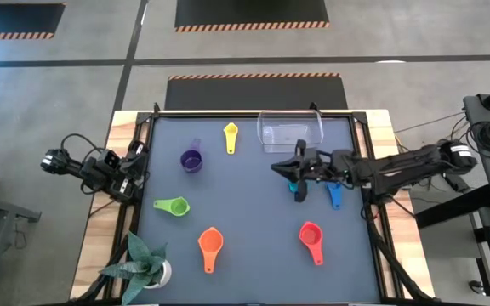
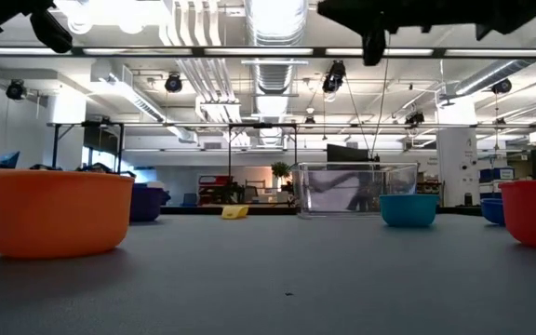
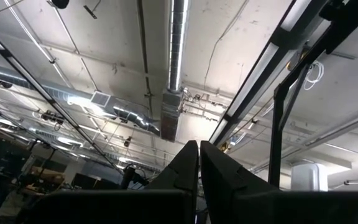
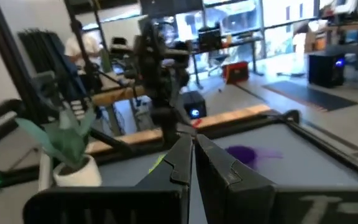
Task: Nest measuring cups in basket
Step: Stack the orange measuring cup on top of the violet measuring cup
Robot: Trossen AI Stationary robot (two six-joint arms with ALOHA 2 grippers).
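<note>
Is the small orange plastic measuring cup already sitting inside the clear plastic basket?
No, the orange cup lies on the table's near side, far from the clear basket.

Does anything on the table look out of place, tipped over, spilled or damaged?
Nothing stands out. The basket stands upright and empty at the far edge of the table. The cups lie scattered but upright: the orange cup, the red cup and the purple cup all sit open side up.
</note>
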